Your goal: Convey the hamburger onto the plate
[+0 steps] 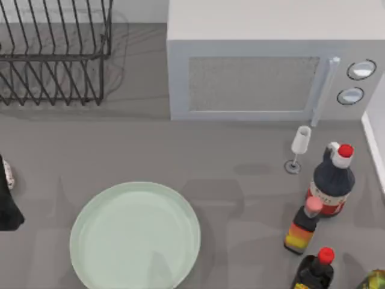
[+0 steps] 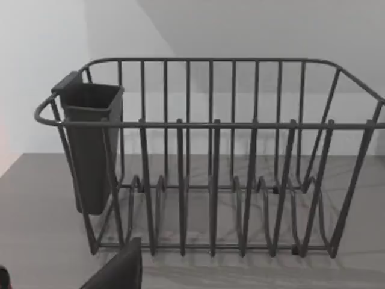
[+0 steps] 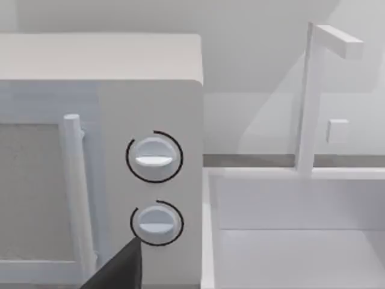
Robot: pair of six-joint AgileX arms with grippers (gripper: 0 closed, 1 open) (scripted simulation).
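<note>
Top view: left claw at table's left edge; plate bare

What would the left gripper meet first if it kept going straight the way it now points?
Probably the dark wire dish rack, which stands squarely ahead in the left wrist view with bare table before it. The utensil cup hangs on one end. Depth is unclear.

Plate cropped at bottom edge
</note>
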